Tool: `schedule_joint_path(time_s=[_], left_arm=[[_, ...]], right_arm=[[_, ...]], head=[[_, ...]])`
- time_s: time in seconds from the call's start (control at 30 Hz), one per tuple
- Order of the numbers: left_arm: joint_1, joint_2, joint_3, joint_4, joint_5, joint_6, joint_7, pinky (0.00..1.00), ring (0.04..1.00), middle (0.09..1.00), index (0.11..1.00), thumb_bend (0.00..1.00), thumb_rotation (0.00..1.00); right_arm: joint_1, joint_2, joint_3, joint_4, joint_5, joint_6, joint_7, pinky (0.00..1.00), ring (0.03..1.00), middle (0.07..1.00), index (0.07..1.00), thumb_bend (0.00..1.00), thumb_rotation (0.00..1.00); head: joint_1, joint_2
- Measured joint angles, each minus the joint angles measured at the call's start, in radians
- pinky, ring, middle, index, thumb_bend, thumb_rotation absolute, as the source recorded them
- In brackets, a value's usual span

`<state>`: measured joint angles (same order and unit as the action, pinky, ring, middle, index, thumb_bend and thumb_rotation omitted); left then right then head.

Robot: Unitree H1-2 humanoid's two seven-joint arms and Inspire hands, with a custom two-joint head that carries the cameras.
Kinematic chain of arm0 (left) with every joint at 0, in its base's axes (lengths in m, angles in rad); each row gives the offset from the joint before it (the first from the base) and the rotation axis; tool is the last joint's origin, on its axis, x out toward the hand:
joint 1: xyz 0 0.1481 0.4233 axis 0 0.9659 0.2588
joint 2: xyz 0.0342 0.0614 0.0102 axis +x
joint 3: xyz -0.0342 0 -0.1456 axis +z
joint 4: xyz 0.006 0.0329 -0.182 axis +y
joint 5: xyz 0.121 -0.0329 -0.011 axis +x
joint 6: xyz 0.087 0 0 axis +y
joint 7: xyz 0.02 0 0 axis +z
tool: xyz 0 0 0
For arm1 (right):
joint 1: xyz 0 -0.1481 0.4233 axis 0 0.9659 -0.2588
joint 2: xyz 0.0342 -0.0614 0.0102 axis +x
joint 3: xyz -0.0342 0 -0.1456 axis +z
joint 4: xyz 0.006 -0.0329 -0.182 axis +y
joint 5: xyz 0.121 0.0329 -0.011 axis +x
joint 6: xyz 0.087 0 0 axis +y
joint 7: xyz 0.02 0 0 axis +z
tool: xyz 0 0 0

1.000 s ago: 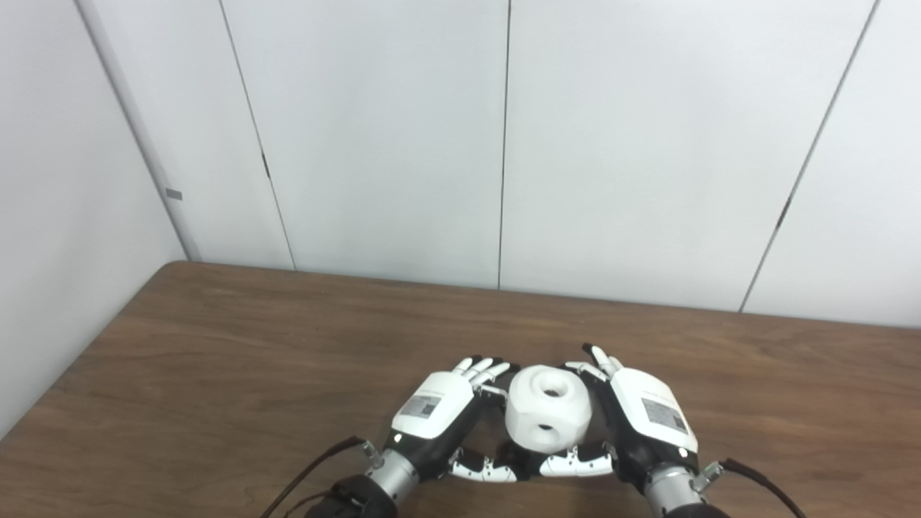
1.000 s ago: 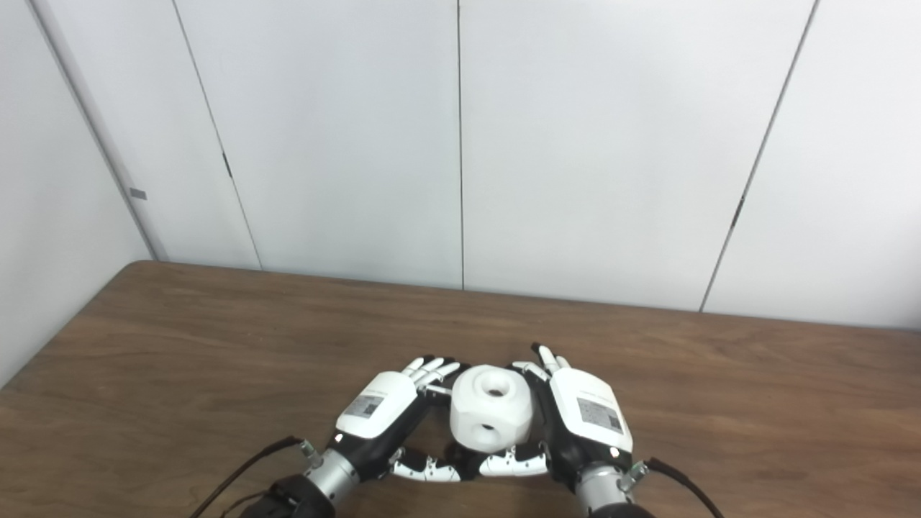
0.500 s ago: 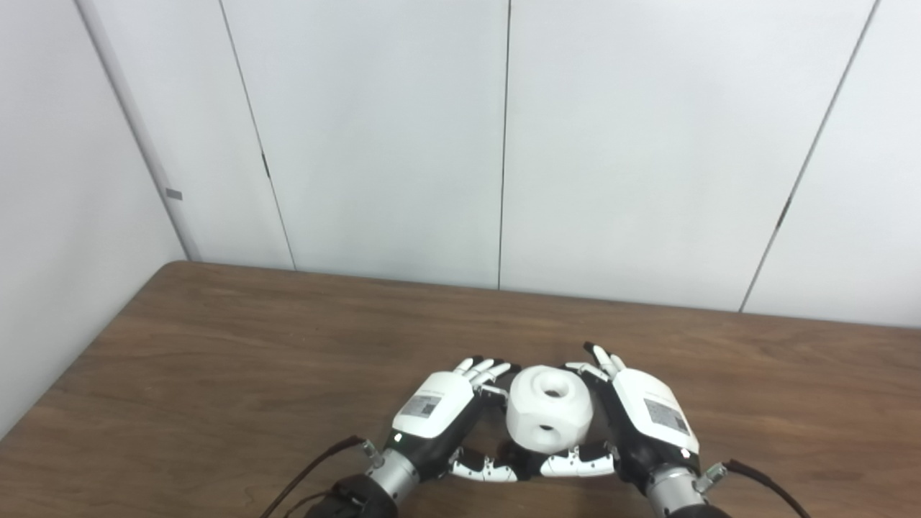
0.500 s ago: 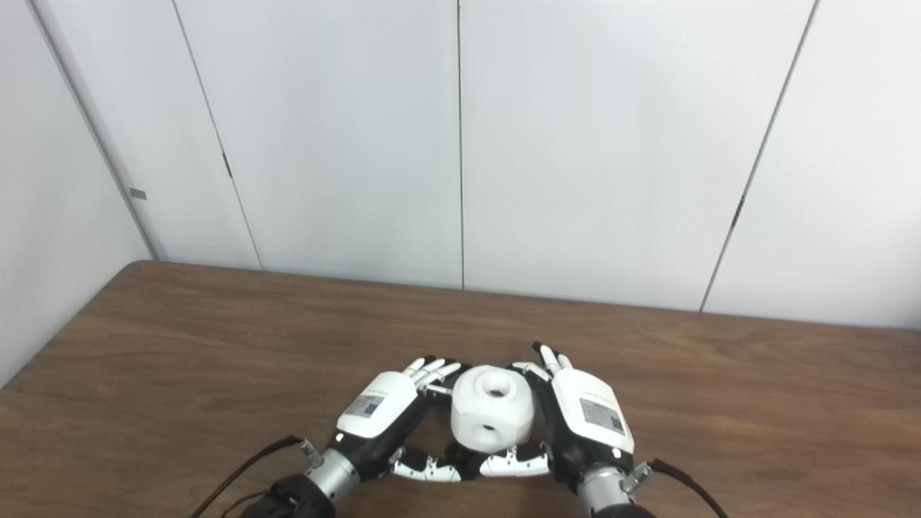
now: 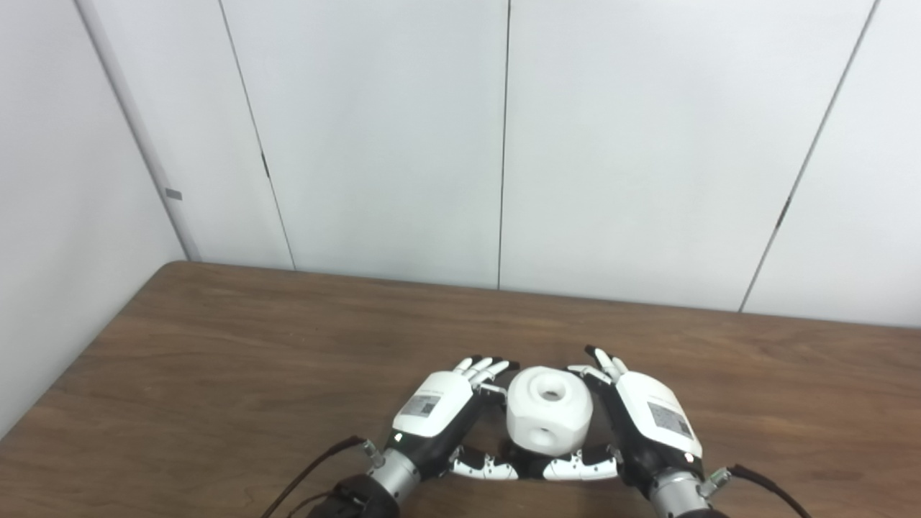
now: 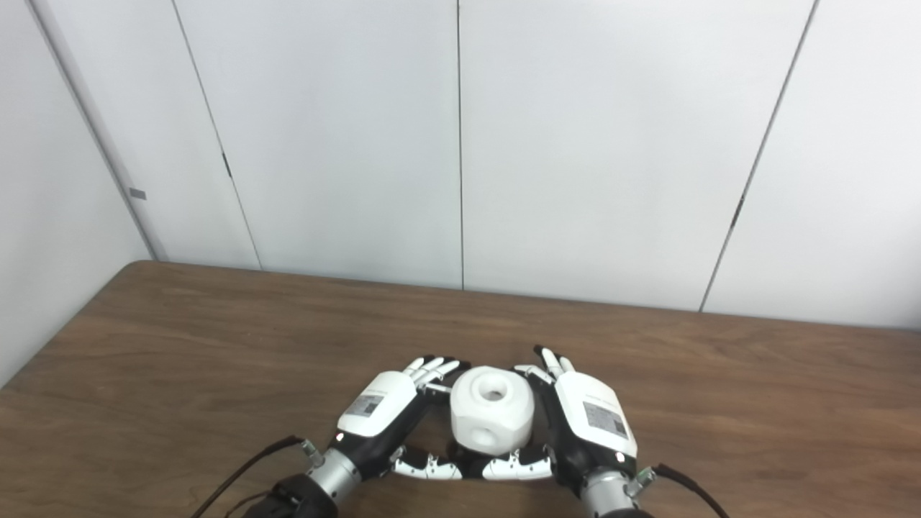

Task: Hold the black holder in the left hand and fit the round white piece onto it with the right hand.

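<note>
The round white piece (image 5: 550, 411), faceted with a hole on top and one in front, sits on the black holder between my two hands. Only a dark sliver of the black holder (image 5: 519, 455) shows under its front edge. My left hand (image 5: 440, 414) lies just left of the piece, fingers stretched out and apart, thumb against the holder. My right hand (image 5: 651, 424) stands close on the piece's right side, fingers straight and spread, thumb lying in front. The left hand holds the holder and the right hand holds the piece.
The brown wooden table (image 5: 237, 360) runs wide to the left, right and back, ending at a white panelled wall (image 5: 504, 144). Black cables (image 5: 309, 471) trail from both wrists near the table's front edge.
My right hand has slid a little back and to the right. The piece has settled slightly lower and straighter. The left hand has stayed put.
</note>
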<state>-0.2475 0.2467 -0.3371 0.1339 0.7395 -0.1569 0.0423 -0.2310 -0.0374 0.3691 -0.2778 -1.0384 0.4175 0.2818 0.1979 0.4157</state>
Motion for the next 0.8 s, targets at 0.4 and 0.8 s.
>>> schedule_joint_path(time_s=[0.4, 0.8], left_arm=[[0.001, -0.005, 0.003, -0.001, 0.003, 0.019, 0.002, 1.00, 0.946, 0.917, 0.481, 0.52, 0.04], [0.002, -0.009, 0.010, -0.002, 0.003, 0.029, 0.003, 1.00, 0.945, 0.915, 0.481, 0.52, 0.05]], right_arm=[[0.000, -0.006, 0.000, 0.000, 0.016, 0.000, -0.008, 0.68, 0.972, 0.971, 0.780, 0.92, 0.37], [0.000, -0.008, 0.002, 0.000, 0.018, 0.000, -0.009, 0.67, 0.965, 0.963, 0.777, 0.92, 0.37]], head=[[-0.003, -0.002], [-0.008, -0.006]])
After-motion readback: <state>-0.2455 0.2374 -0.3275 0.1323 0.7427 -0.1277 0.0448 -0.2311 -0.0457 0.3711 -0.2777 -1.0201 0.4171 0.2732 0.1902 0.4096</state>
